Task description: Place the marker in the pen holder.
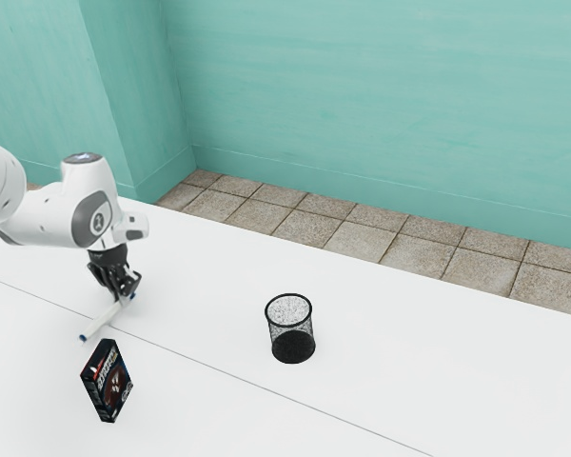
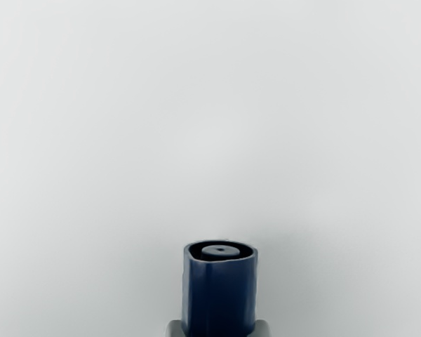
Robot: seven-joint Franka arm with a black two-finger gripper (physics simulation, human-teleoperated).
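Clasping the marker point(image 1: 105, 318) near one blue end, between both fingers of the tool point(image 1: 127, 292)

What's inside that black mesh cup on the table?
I can see no pens in the pen holder, through its open top or upper mesh. The marker is outside it. The dark lower wall covers the bottom, so anything small there would be hidden.

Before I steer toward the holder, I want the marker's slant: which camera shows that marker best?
The exterior view: it shows the marker from the side, slanting beside the tool, both blue ends visible. The wrist view gives one blue end close up.
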